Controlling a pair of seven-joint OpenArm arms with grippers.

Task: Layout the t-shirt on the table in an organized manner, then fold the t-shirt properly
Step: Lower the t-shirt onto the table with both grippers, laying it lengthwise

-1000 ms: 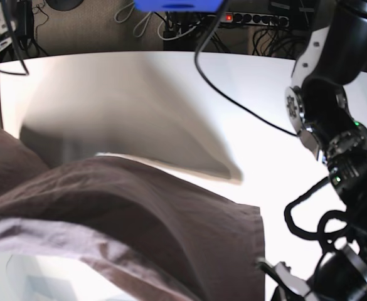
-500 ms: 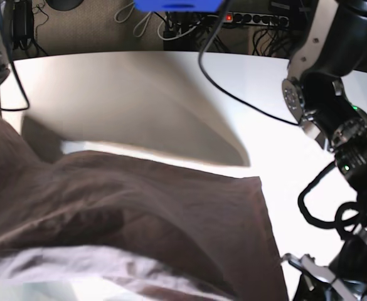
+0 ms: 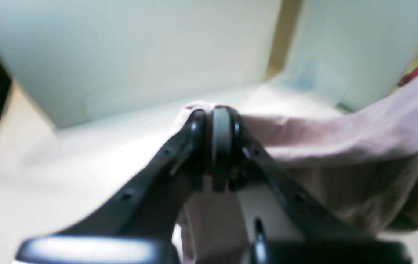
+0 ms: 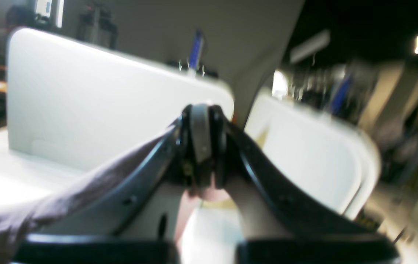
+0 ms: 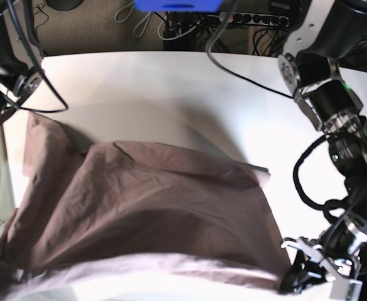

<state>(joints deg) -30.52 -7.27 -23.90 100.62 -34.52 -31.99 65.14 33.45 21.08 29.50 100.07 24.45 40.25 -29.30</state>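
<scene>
Beyond the far edge: a blue object (image 5: 178,5) at top centre (partly cut off), a black power strip (image 5: 258,19) with a red switch, tangled cables (image 5: 170,28) on grey carpet (image 5: 89,31). White panels (image 4: 95,106), blurred, behind.

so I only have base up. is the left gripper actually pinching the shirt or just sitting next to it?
Observer: Pinching. In the left wrist view the left gripper has its jaws shut on an edge of the t-shirt.
Operator: and the right? it's out of my frame.
Observer: The right wrist view shows the right gripper shut too, with cloth caught between its jaws.
Operator: is the cloth slack by the left jaws?
Observer: No, a band of it runs away from them, clear of the table.
</scene>
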